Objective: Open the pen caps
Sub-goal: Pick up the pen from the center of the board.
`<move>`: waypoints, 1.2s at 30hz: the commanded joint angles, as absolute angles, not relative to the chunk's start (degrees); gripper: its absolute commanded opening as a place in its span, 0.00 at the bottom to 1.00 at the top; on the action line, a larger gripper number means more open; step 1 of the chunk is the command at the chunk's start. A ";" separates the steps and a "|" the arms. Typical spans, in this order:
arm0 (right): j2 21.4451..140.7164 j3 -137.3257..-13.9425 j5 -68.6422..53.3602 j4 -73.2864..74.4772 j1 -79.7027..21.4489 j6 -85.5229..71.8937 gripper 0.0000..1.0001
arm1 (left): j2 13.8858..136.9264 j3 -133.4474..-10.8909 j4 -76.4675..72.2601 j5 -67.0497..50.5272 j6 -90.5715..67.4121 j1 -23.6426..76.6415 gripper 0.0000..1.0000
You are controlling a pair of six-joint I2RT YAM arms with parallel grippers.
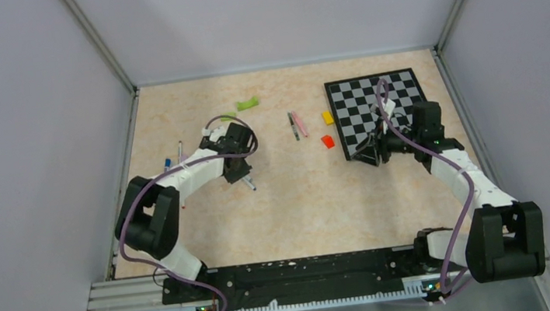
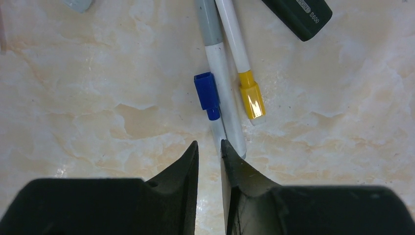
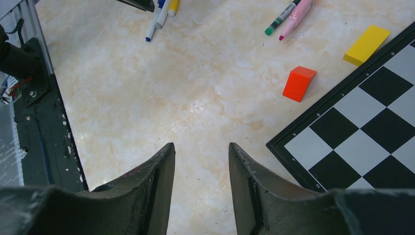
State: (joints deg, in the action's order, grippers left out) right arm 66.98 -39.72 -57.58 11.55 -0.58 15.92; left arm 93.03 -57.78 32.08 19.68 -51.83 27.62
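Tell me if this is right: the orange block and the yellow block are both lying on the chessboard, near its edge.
Not quite. The orange block and the yellow block both lie on the table, beside the chessboard near its edge, not on it. The right wrist view shows them outside the board's black border.

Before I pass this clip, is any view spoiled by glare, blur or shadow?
Left wrist: sharp on the pens, with a bright glare patch on the yellow cap; the dark jaws at the bottom show little detail. Right wrist: evenly lit, the orange block crisp, shadows faint. Top external: flat, even light, but the pens are too small to read.
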 commanded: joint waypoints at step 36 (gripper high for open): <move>66.02 -40.09 -65.16 10.86 1.92 17.29 0.44 | 86.20 -52.18 30.53 20.21 -50.59 25.93 0.05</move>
State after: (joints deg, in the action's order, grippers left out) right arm 67.68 -39.72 -60.34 11.60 1.34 15.90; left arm 93.58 -53.78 29.50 18.41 -51.09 26.26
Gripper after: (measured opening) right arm 0.434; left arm 0.075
